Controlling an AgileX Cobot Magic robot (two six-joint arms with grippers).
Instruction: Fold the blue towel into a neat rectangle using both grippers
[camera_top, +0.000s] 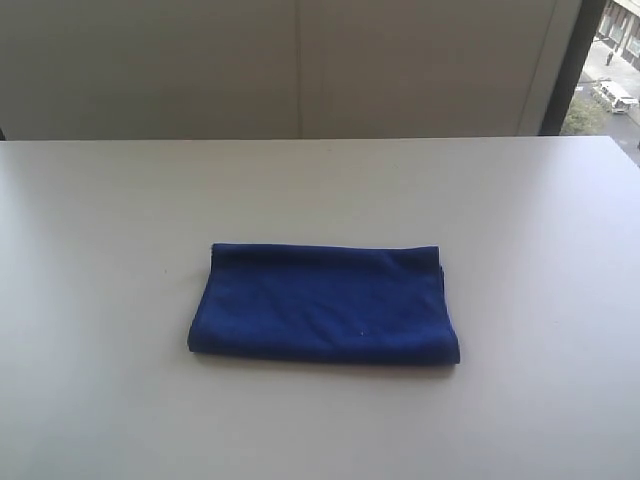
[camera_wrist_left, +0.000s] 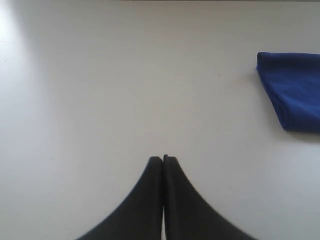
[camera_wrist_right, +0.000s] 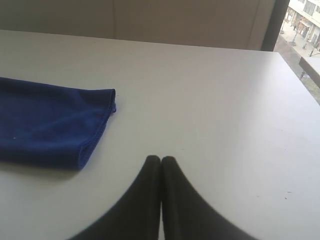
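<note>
- Nearest my wrist cameras, the left gripper (camera_wrist_left: 163, 158) and right gripper (camera_wrist_right: 160, 158) both show black fingers (camera_wrist_left: 145, 200) pressed together, gripping nothing.
- Farther out, the blue towel (camera_top: 325, 303) lies flat on the white table (camera_top: 100, 200), well apart from both pairs of fingers.
- It looks already folded into a tidy rectangle; I judge the task finished, or nearly.

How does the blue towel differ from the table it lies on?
The blue towel is deep royal blue; the table is pale grey-white. The towel covers only a small middle patch, while the table spans nearly the whole exterior view. The towel looks soft and folded in layers; the table looks smooth and flat. Both are plain and single-coloured.
</note>
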